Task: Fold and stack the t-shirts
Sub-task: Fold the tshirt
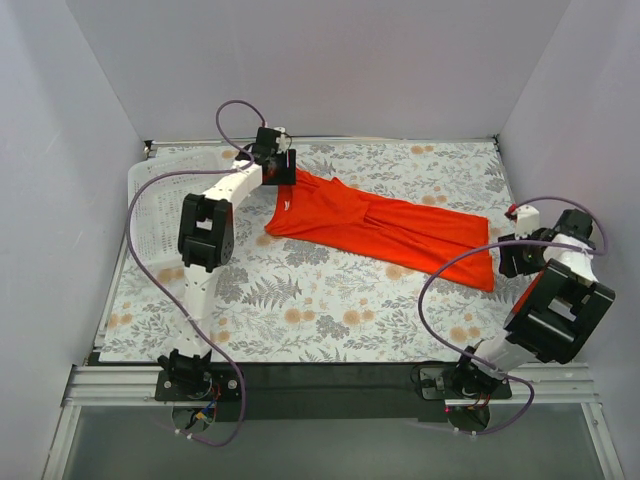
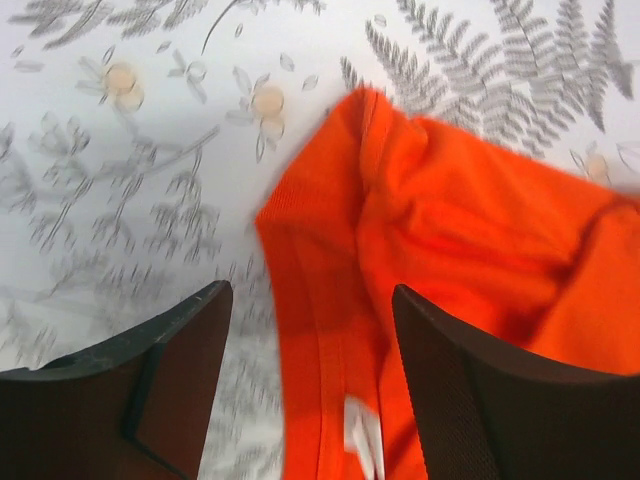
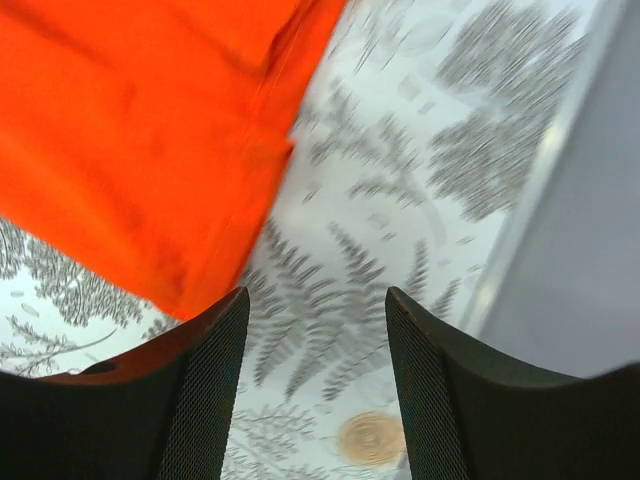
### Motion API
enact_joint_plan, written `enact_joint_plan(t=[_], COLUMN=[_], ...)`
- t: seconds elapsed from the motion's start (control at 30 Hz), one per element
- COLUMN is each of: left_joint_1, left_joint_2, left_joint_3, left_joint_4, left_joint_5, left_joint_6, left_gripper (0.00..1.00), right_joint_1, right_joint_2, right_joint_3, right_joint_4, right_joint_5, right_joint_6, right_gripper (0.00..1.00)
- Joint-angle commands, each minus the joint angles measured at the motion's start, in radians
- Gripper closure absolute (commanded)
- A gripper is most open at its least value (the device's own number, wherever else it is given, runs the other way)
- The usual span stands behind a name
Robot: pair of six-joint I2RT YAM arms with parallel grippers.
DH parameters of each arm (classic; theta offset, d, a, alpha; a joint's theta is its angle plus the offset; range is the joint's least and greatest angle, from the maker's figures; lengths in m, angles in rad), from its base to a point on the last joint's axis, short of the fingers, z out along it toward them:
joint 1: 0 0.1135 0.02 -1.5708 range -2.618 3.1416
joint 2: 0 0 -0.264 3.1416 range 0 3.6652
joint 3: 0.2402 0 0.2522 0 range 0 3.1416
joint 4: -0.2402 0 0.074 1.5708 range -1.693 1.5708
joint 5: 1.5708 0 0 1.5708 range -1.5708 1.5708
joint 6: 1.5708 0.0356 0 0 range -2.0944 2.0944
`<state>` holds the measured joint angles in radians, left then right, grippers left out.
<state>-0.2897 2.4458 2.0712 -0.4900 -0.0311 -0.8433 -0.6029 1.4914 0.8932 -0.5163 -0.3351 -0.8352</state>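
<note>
From above, shows the t-shirt [image 1: 385,225] lying bunched lengthwise on the floral table [image 1: 300,310], from upper centre to right middle, with a white basket [image 1: 145,200] at the left edge. Closer in, reveals the left gripper [image 2: 312,300] spread wide over a ribbed shirt edge, clamping nothing. Likewise shows the right gripper [image 3: 315,300] wide apart, just beside a shirt corner at upper left.

From above and behind we overlook the fern-printed white table [image 1: 330,310]; close wrist cameras face down past the left gripper [image 2: 308,300] and right gripper [image 3: 315,300], sharing the thin orange-red t-shirt [image 1: 380,225] ahead.
</note>
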Motion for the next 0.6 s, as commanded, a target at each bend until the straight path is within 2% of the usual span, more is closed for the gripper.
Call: enact_joint_plan(t=[0.0, 0.07, 0.1, 0.17, 0.23, 0.3, 0.33, 0.37, 0.4, 0.43, 0.5, 0.57], left_joint_1=[0.012, 0.012, 0.012, 0.012, 0.012, 0.014, 0.014, 0.014, 0.014, 0.015, 0.012, 0.012], left_joint_2=[-0.276, -0.362, -0.446, -0.54, -0.68, -0.784, -0.879, -0.928, -0.964, -1.019, -1.042, -1.042], left_joint_3=[-0.104, -0.179, -0.275, -0.376, -0.552, -0.699, -0.858, -0.928, -0.992, -1.107, -1.181, -1.241], left_joint_4=[0.027, 0.027, 0.031, 0.047, 0.06, 0.109, 0.138, 0.169, 0.224, 0.25, 0.307, 0.352], left_joint_5=[0.022, 0.058, 0.066, 0.089, 0.079, 0.109, 0.125, 0.176, 0.186, 0.207, 0.234, 0.246], left_joint_6=[0.007, -0.026, -0.046, -0.088, -0.124, -0.221, -0.27, -0.308, -0.409, -0.446, -0.546, -0.579], left_gripper=[0.39, 0.31, 0.3, 0.3, 0.3, 0.31, 0.31, 0.31, 0.33, 0.35, 0.36, 0.37], right_joint_1=[-0.003, 0.018, 0.031, 0.076, 0.11, 0.153, 0.169, 0.193, 0.199, 0.204, 0.212, 0.216], right_joint_2=[0.056, 0.101, 0.14, 0.18, 0.228, 0.289, 0.314, 0.338, 0.389, 0.412, 0.476, 0.509], right_joint_3=[0.171, 0.237, 0.286, 0.335, 0.394, 0.44, 0.494, 0.527, 0.556, 0.617, 0.674, 0.743], right_joint_4=[-0.068, -0.132, -0.149, -0.175, -0.198, -0.2, -0.2, -0.2, -0.2, -0.202, -0.208, -0.212], right_joint_5=[-0.103, -0.183, -0.203, -0.232, -0.254, -0.254, -0.24, -0.231, -0.226, -0.223, -0.22, -0.208], right_joint_6=[0.013, -0.01, -0.022, -0.03, -0.057, -0.045, -0.036, -0.025, -0.012, 0.02, 0.05, 0.064], right_gripper=[0.46, 0.44, 0.44, 0.44, 0.44, 0.44, 0.44, 0.44, 0.45, 0.45, 0.46, 0.47])
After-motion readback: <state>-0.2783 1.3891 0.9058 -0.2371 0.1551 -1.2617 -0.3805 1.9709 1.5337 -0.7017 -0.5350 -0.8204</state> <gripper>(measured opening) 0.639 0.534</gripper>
